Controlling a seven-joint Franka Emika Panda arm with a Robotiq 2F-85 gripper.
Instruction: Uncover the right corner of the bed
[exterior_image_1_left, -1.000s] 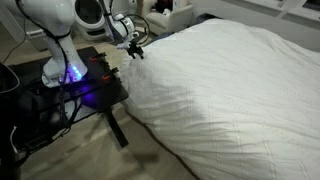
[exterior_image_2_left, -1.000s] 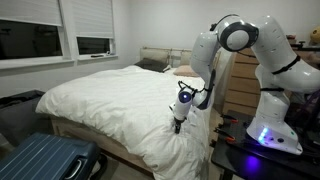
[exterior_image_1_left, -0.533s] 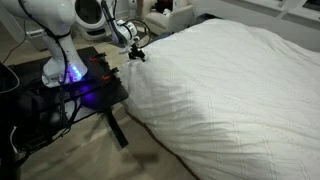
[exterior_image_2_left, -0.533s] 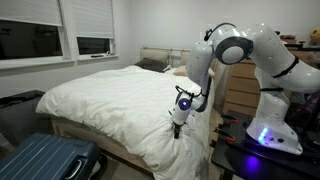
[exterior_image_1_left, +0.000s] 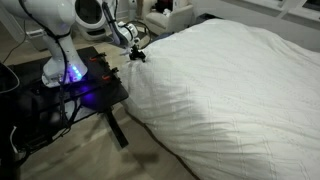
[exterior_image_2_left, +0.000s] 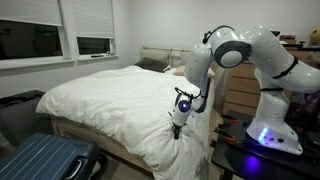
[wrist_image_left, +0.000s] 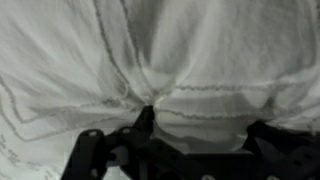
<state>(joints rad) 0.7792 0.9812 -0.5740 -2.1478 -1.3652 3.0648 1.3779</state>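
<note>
Fingers (wrist_image_left: 88, 150) show in the wrist view as dark, blurred shapes along the bottom edge of the frame. They stand wide apart, one at lower left and one at lower right, and are pressed down onto the white quilted duvet (wrist_image_left: 200, 50). The cloth between them puckers into creases that run to a dark point just left of centre. No fold is clearly pinched, so the fingers look spread and empty, though the blur leaves the contact itself uncertain. In both exterior views the fingers (exterior_image_1_left: 137, 52) (exterior_image_2_left: 178, 122) point down at the edge of the duvet, where it spills over the right corner of the bed (exterior_image_2_left: 182, 150). That corner sits right of centre in the lower half of the frame, wholly covered by puffy white folds that hang toward the floor. In an exterior view the black surface (exterior_image_1_left: 95, 80) that carries the robot stands just beside this draped edge at centre left, with a blue-violet glow at the robot's base (exterior_image_1_left: 72, 74). The white arm (exterior_image_2_left: 235, 50) arches up from that base and bends down to the duvet. A blue hard-shell suitcase (exterior_image_2_left: 45, 158) lies in the lower left corner, near the foot of the bed (exterior_image_2_left: 105, 150), whose pale frame shows under the hanging cover. Farther back, the rumpled duvet runs to a pale headboard (exterior_image_2_left: 155, 55) at upper centre. A wooden dresser (exterior_image_2_left: 240, 85) stands behind the arm, and dark windows (exterior_image_2_left: 35, 35) fill the upper left.
</note>
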